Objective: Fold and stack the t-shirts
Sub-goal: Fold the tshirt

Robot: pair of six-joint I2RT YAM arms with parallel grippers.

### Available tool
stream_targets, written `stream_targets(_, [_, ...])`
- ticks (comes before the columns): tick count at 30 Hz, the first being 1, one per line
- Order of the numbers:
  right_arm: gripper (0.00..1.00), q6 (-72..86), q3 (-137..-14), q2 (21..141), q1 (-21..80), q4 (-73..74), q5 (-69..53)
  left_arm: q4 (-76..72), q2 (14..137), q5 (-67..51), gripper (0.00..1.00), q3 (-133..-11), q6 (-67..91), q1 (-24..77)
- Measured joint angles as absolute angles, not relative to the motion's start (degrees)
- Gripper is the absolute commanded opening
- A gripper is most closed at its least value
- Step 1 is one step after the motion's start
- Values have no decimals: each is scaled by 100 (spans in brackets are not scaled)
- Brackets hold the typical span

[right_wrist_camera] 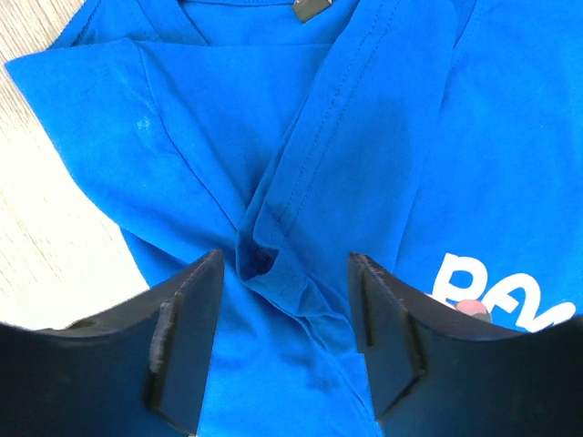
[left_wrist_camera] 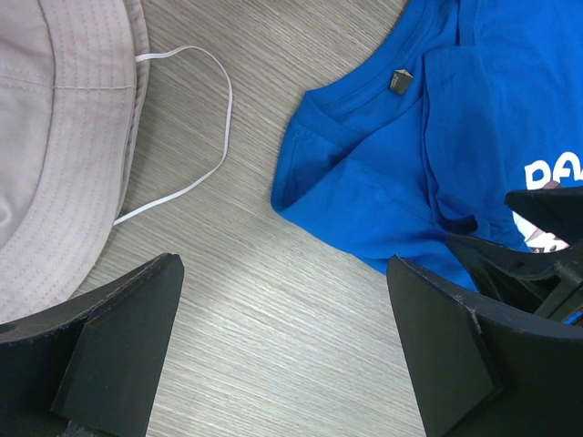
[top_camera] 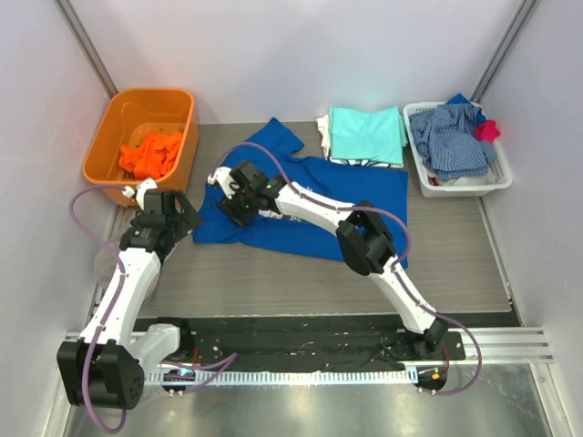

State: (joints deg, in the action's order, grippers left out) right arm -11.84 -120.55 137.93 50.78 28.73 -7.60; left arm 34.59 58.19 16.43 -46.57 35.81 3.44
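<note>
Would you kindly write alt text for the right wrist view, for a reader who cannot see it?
The right gripper hangs open over a bunched fold of the royal blue t-shirt, its black fingers either side of the crease. White chest lettering shows at lower right, a dark neck label at the top, pale wood-grain table at left.

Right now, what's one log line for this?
left gripper: open, over table | right gripper: open, astride blue t-shirt fold
</note>
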Motion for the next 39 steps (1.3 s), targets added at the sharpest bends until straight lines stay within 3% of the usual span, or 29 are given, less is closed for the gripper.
stream_targets(13, [1,-1155,-12066,13793,5078,2875,-753,3457,5822,1623,100,-4657,3575,285])
stream_targets(39, [1,-880,-12090,13793,4523,2694,-255,3437,5828,1535,100,-4644,3575,220])
